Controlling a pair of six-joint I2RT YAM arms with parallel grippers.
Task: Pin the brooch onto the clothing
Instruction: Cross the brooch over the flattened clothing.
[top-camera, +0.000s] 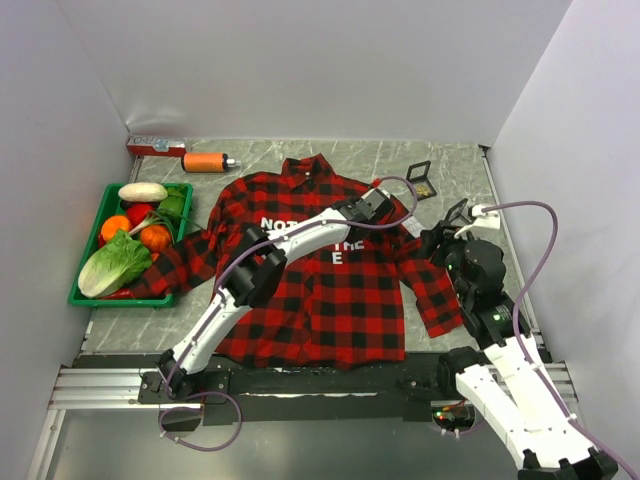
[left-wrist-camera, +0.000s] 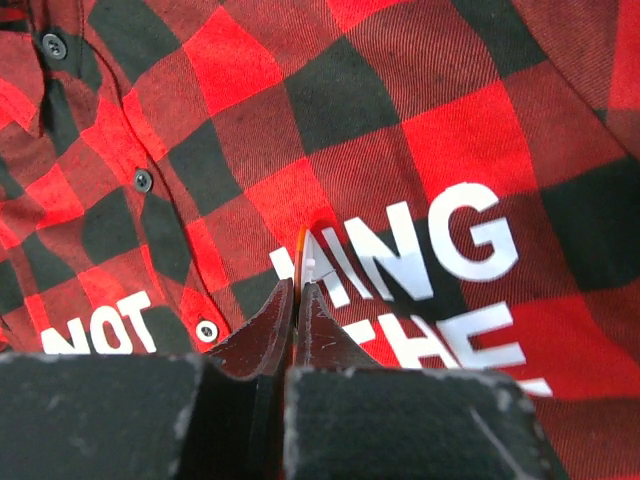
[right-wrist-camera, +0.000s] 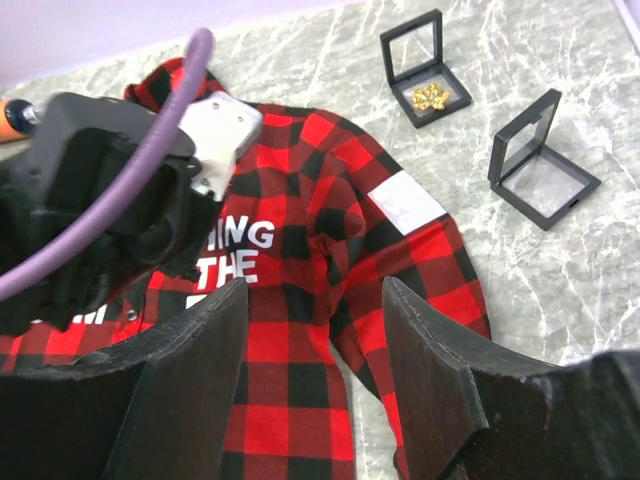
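Over the white lettering (left-wrist-camera: 440, 240) on the flat-lying shirt (top-camera: 330, 300), the left gripper (left-wrist-camera: 297, 300) is clamped tight on what's probably the brooch (left-wrist-camera: 303, 250), a thin orange-edged sliver, and with the right gripper (right-wrist-camera: 315, 290) gaping empty nearby, nothing holds the cloth, so it might bunch.

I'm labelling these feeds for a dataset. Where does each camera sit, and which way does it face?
Top external: above and behind the bases, looking down on the table; the left arm and right arm both show, around the shirt.
Left wrist: on the left arm, looking steeply down at the shirt's chest; the shut left gripper fills the bottom.
Right wrist: beside the shirt, facing the far wall over it and the black boxes; the open right gripper shows below.
Shared: both wrist views catch the white lettering.
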